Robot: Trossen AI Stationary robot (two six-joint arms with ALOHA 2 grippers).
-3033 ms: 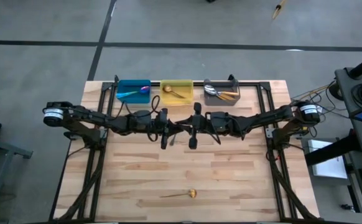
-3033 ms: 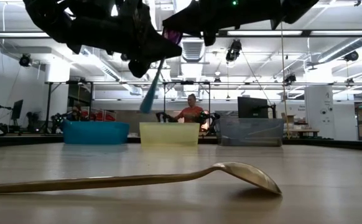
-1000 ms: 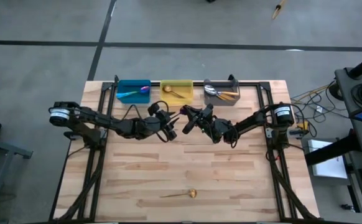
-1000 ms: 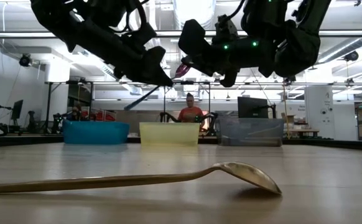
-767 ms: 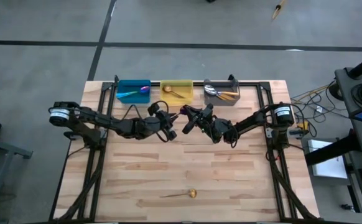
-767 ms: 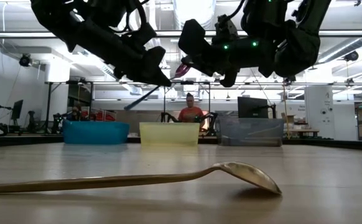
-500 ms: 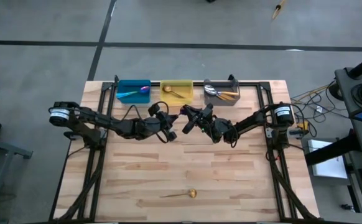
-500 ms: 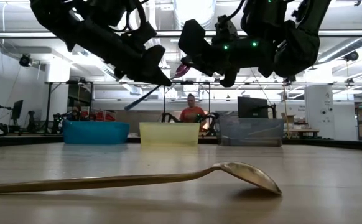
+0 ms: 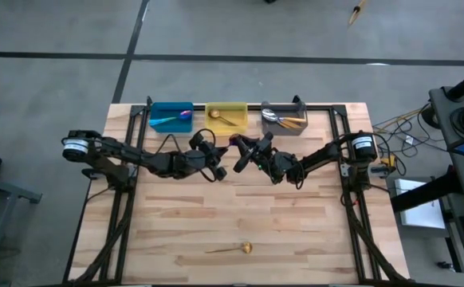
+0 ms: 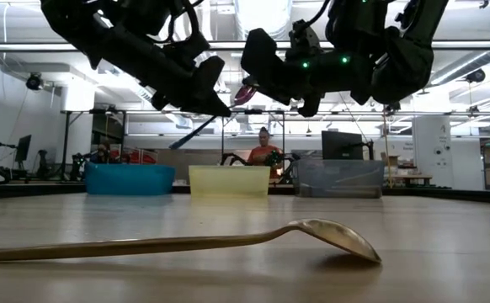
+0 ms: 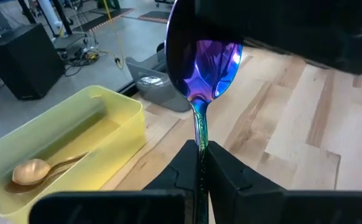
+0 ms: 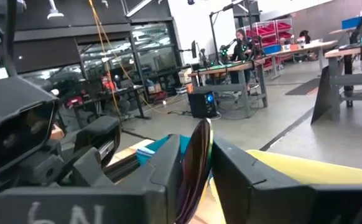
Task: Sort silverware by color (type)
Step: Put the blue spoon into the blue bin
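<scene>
A purple-blue spoon with a teal handle is held in the air between my two grippers, above the table's far middle. My left gripper is shut on its handle. My right gripper is opening around its bowl, which shows pink in the low view. A gold spoon lies alone near the table's front edge, bowl toward the right. More spoons lie in the blue bin, the yellow bin and the gray bin along the far edge. My left gripper pinches the spoon's handle between its two fingers, just below the neck. The fingers lie across the handle at a slant. The handle's free end sticks out down and to the left of the gripper, clear of the table. My right gripper has the spoon's bowl edge-on between its two fingers, one finger on each face. It comes from the table's right side, facing the left gripper. Its dark body covers the bowl's tip in the left wrist view.
The three bins stand in a row at the far edge. Dark rails run along the table's left and right sides. Bare wood lies between the arms and the gold spoon. A person sits in the room beyond the table.
</scene>
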